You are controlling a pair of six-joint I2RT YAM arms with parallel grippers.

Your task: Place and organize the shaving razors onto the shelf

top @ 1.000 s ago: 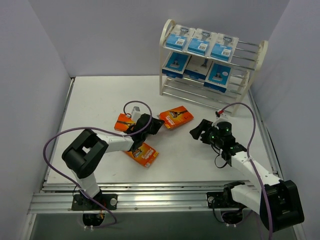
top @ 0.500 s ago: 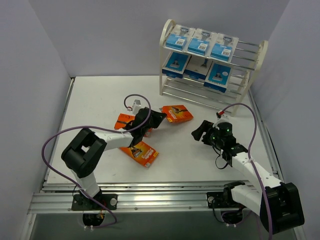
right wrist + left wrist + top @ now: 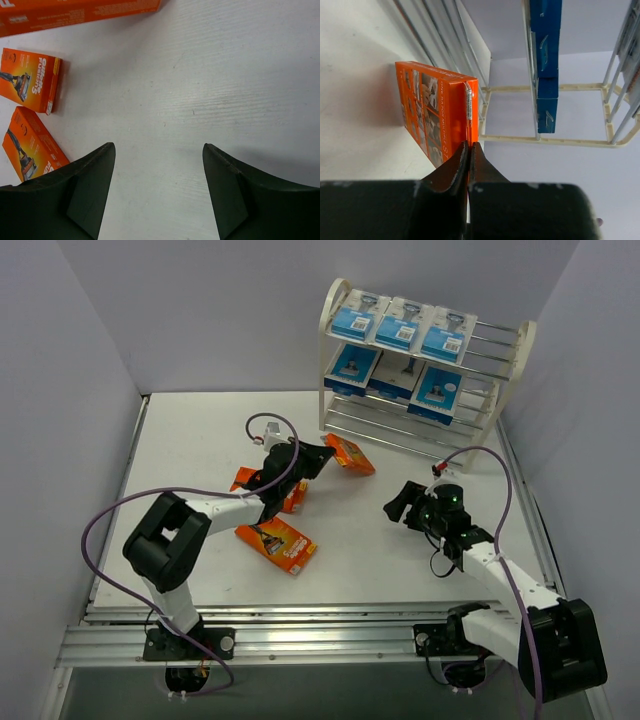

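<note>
My left gripper (image 3: 327,454) is shut on the thin edge of an orange razor box (image 3: 351,453), held tilted just in front of the shelf (image 3: 330,418). In the left wrist view the jaws (image 3: 470,145) pinch that box (image 3: 437,112), with the shelf's cream frame (image 3: 545,140) close behind. Two more orange boxes lie on the table, one (image 3: 282,545) in the open and one (image 3: 244,480) partly under the left arm. Blue razor packs (image 3: 400,328) fill the top tier and others (image 3: 390,376) the middle tier. My right gripper (image 3: 396,506) hangs open over bare table (image 3: 157,146).
The shelf's lowest tier (image 3: 400,432) shows only bare wire rods. White walls close in the table on the left, back and right. Purple cables (image 3: 110,520) loop over both arms. A metal rail (image 3: 320,640) runs along the near edge.
My left gripper has carried the orange box up off the table and further back toward the shelf, tilting it. The right arm has barely moved.
</note>
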